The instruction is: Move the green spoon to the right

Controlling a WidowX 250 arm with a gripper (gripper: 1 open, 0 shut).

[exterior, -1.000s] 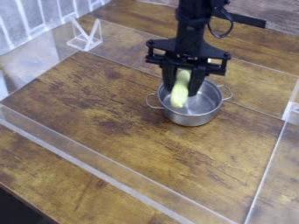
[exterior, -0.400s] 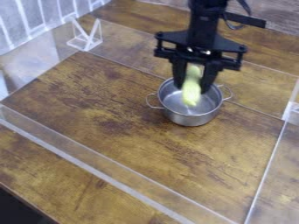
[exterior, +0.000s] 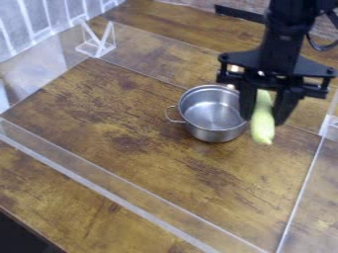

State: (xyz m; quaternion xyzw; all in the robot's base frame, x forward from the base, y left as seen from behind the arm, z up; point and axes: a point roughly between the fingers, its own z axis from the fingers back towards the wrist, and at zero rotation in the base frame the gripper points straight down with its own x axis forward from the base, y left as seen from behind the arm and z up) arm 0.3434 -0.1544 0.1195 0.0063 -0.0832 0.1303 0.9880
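Observation:
The green spoon [exterior: 264, 117] hangs upright in the air just right of the steel pot [exterior: 212, 112], its thick yellow-green handle showing below the fingers. My gripper [exterior: 270, 95] points straight down and is shut on the spoon's upper part. The spoon's silver bowl is hidden between the fingers. The spoon's lower end hangs a little above the wooden table [exterior: 119, 119], past the pot's right rim.
A clear plastic barrier [exterior: 158, 215] runs along the front and right side of the table. A small clear stand [exterior: 93, 42] sits at the back left. The black arm [exterior: 286, 25] rises from the gripper to the top right.
My gripper has carried the spoon from above the pot's inside to the right, past the pot's right rim, and slightly toward the front. The pot has not moved.

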